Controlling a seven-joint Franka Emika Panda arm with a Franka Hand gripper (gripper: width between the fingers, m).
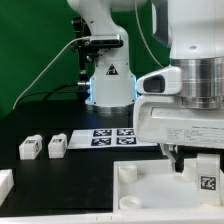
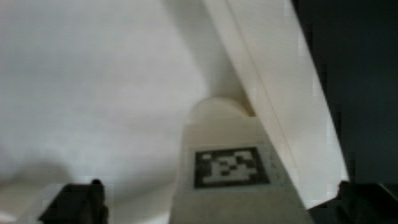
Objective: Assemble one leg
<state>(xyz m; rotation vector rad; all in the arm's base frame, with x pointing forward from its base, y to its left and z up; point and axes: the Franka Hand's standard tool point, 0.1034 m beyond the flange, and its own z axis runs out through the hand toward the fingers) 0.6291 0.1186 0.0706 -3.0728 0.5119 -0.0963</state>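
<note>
White leg [image 2: 228,150] between spread pincer [image 2: 221,203] fingers

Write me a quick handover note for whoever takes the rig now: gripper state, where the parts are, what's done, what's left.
Gripper: low over the white square piece; a leg stands between its fingers, but whether they grip it I cannot tell. In the wrist view that leg stands against the piece, with both fingertips apart.
Two more legs lie loose on the table, beside the marker board.
Done: a leg brought to the piece.
Left: confirm it is seated.
</note>
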